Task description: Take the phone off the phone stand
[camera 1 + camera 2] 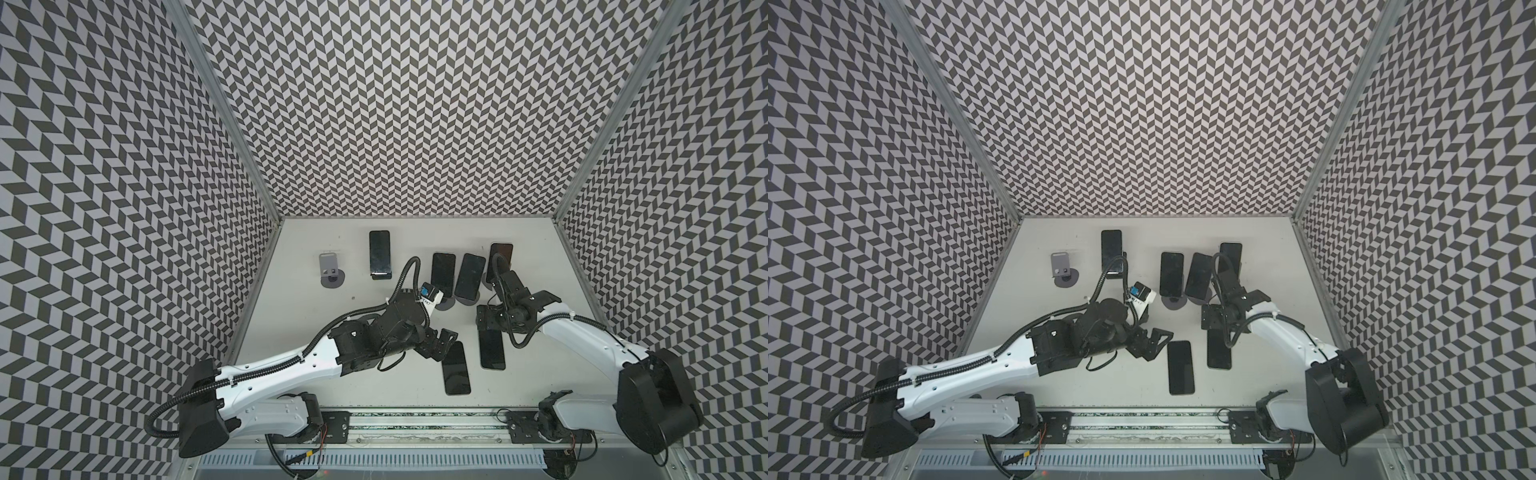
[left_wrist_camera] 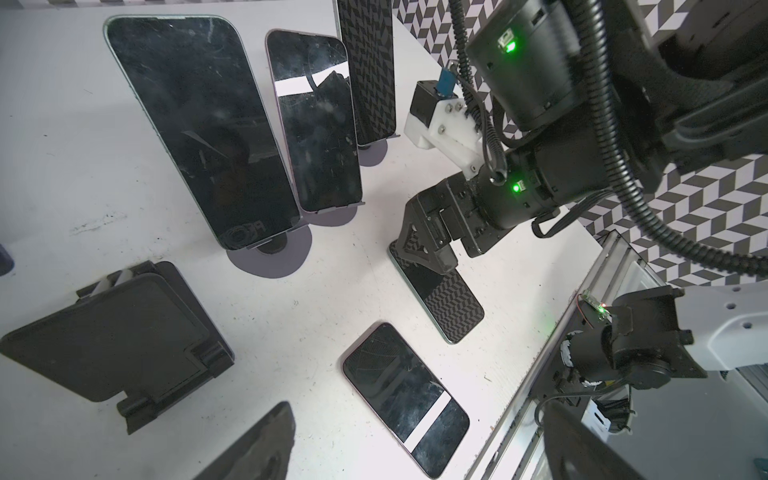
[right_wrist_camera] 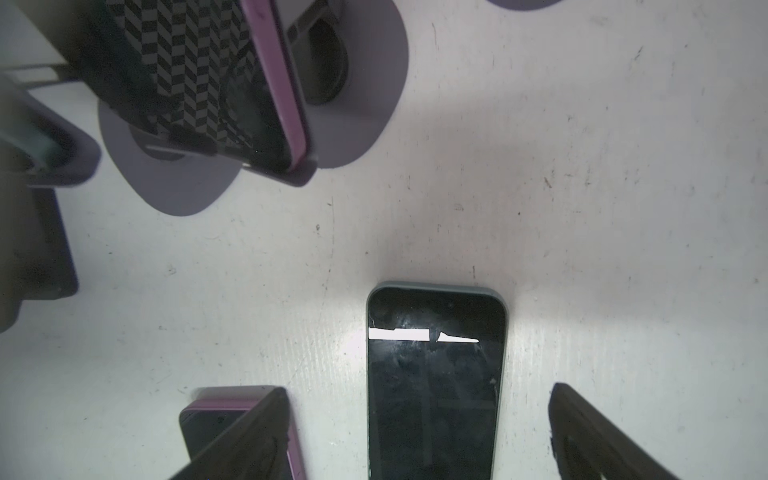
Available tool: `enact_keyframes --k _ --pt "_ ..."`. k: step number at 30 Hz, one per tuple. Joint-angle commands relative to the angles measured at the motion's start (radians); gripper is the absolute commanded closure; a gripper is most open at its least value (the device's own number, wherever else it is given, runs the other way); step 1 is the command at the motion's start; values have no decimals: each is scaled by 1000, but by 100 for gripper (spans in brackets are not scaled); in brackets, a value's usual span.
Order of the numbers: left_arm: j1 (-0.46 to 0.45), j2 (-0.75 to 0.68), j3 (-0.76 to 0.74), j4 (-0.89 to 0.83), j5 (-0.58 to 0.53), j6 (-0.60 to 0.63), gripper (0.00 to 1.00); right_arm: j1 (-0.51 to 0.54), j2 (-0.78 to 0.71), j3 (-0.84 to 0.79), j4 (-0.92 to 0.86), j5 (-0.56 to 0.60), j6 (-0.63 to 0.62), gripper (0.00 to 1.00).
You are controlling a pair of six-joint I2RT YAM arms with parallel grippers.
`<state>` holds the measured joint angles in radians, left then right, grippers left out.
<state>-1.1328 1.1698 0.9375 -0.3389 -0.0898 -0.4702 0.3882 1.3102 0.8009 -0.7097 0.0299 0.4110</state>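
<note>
Both arms (image 1: 282, 365) bent; right gripper (image 3: 417, 388) straddles phone (image 3: 436, 374).

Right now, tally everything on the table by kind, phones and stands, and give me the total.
Phones propped up: 4
Phones lying flat: 2
Stands: 5, 1 of them empty
Total: 11
</note>
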Motion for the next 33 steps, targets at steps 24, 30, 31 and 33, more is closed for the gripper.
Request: enact_keyframes --k 24,30,31,33 --pt "22 209 217 50 -183 -2 8 -2 -375 141 -221 -217 -63 14" --pt "21 328 374 -32 -207 -74 8 57 -458 107 -265 -213 -36 16" --pt "20 338 392 -53 -205 -94 8 57 -472 94 -262 -215 -23 16" --pt "21 344 421 -79 -198 -135 8 57 -490 85 -260 -214 1 16"
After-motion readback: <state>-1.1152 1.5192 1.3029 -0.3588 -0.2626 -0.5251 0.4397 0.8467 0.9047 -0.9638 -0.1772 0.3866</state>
